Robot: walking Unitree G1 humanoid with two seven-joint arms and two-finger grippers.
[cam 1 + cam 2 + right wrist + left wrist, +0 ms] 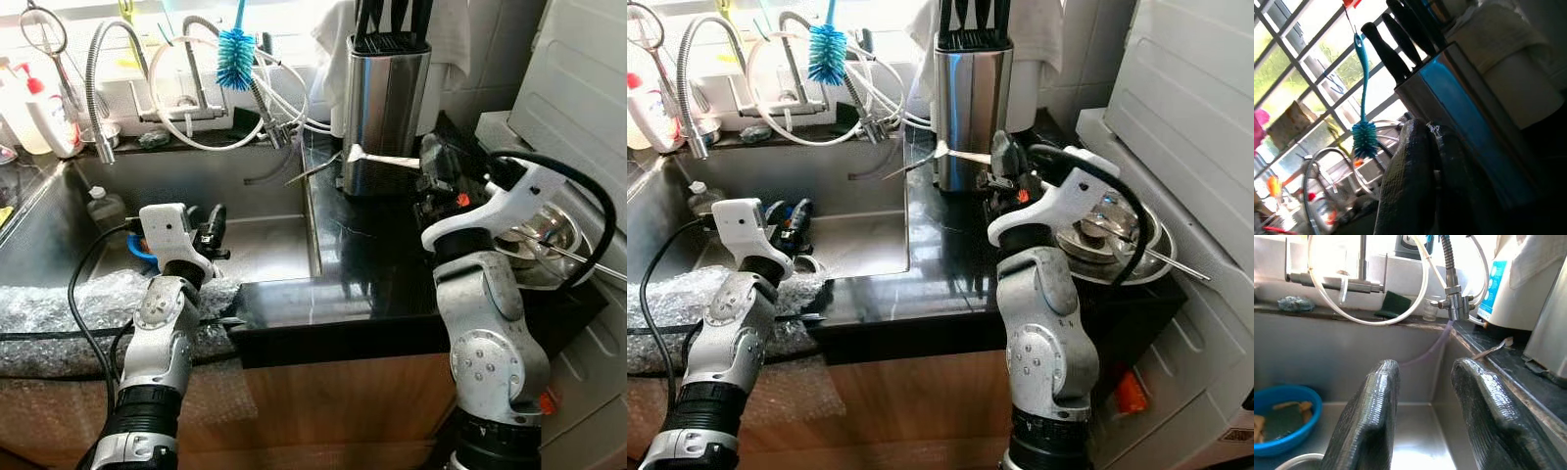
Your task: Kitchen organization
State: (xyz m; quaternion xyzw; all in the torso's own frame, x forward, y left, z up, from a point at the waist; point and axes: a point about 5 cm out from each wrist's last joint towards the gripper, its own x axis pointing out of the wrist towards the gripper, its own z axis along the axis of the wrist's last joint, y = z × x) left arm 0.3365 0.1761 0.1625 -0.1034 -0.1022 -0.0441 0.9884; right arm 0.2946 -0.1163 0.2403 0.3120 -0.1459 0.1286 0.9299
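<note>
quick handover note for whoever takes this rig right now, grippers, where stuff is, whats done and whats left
Left gripper: open, holding nothing, hovering over the sink near its front edge.
Right gripper: shut on a thin metal utensil, held over the black counter beside the steel knife block. Which kind of utensil cannot be told.
Things: blue bowl with a sponge sits in the sink; steel bowl with utensils is on the counter by the right arm; blue bottle brush hangs above the faucet.
Done: utensil picked up.
Left: probably stow it, perhaps in the knife block, then deal with the bowls.
</note>
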